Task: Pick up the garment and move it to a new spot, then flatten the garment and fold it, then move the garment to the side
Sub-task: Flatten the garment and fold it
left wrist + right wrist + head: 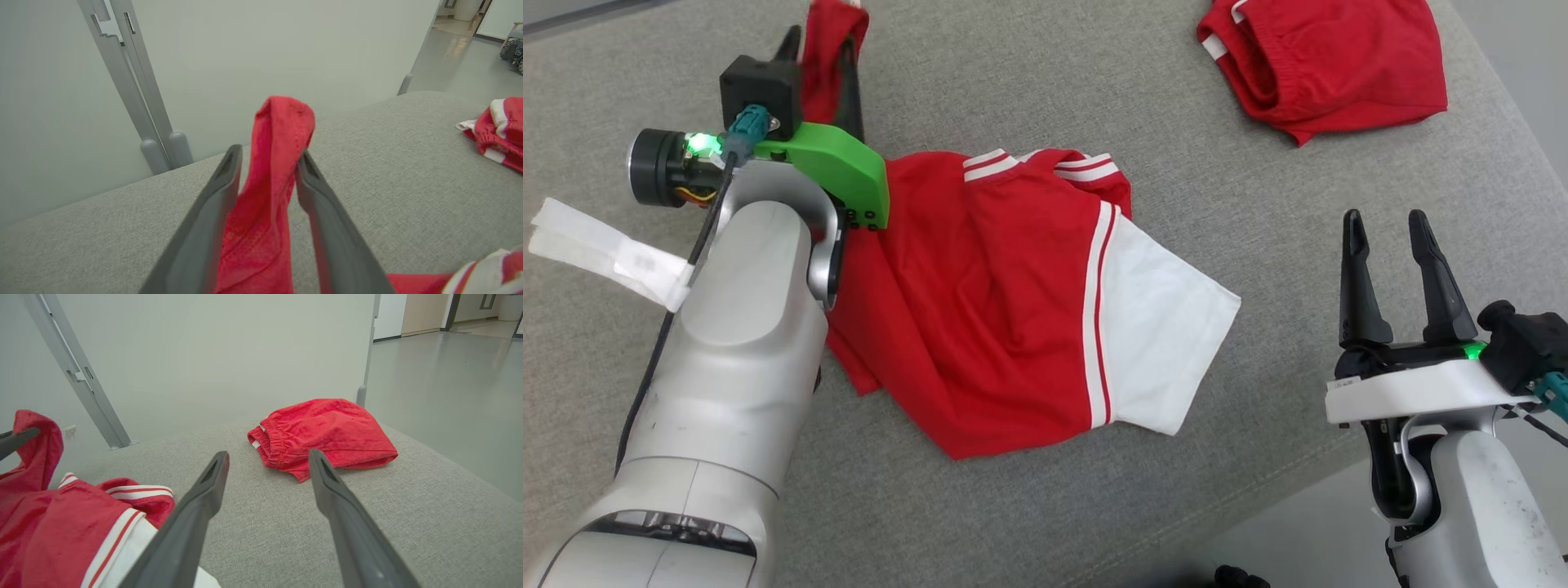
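Note:
The garment (996, 302) is a red shirt with white sleeves and striped trim, lying crumpled on the grey cushion (1094, 98). One red corner of it is lifted at the far left and stands between the fingers of my left gripper (821, 49). In the left wrist view those fingers are parted, and the red cloth (265, 204) hangs loosely between them, brushing the right finger. My right gripper (1386, 220) hovers open to the right of the shirt, holding nothing. Its wrist view shows the right gripper (267, 455) above bare cushion, the shirt (61, 522) at lower left.
A second red piece, shorts with an elastic waist (1327, 65) (327, 433), lies at the far right of the cushion. The cushion's front edge runs past my right arm, with floor beyond. Grey metal posts (122, 81) and a pale wall stand behind.

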Available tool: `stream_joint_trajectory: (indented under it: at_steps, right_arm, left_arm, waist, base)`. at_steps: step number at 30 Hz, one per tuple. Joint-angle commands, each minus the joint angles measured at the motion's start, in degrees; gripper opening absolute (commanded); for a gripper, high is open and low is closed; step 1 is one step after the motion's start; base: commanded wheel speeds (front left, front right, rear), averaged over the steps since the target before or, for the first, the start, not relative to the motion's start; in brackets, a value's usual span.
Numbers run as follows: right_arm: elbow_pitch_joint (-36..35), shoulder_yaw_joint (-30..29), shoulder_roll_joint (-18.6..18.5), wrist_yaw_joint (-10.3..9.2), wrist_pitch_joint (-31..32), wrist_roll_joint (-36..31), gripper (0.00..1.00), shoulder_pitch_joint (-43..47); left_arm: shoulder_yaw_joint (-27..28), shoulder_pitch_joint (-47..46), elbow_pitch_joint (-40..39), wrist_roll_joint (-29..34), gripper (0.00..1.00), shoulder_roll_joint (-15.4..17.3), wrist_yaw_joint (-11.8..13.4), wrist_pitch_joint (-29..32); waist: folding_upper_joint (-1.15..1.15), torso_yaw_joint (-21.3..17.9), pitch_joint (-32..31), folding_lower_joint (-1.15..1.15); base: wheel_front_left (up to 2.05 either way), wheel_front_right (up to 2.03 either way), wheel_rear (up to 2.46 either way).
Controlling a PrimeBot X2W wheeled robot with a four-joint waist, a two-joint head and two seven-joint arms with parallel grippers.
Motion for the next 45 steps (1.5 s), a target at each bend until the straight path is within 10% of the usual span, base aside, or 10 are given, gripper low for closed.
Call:
stream_joint_trajectory:
  at_steps: [1, 17, 23, 45]
  right_arm:
    - [0.21, -0.05, 0.01, 0.00, -0.18, -0.27, 1.00, -0.55]
    - [1.96, -0.56, -0.07, -0.01, -0.18, -2.15, 1.00, 2.16]
    - [2.55, -1.38, -0.07, 0.00, -0.17, -2.49, 1.00, 4.62]
    - [0.96, -3.02, -0.04, 0.00, -0.18, -1.57, 1.00, 4.68]
  left_arm:
    - [0.34, -1.10, 1.26, -0.60, 1.00, 0.36, -0.44, -0.16]
    - [-3.17, 11.35, -2.96, -9.79, 1.00, -0.48, -6.68, -0.09]
    - [-8.19, 24.19, -9.87, -15.87, 1.00, -0.46, -5.29, -0.09]
    - [-19.74, 30.55, -10.71, -22.22, 1.00, -0.35, 0.64, 0.69]
  waist:
    - [0.00, 0.40, 0.19, 0.00]
    - [0.00, 14.62, -10.59, 0.00]
    - [0.00, 17.98, -14.71, 0.00]
    - [0.00, 12.80, -12.75, 0.00]
  base:
    - [0.00, 0.00, 0.00]
    - [0.00, 0.00, 0.00]
    - [0.00, 0.00, 0.00]
    - [0.00, 0.00, 0.00]
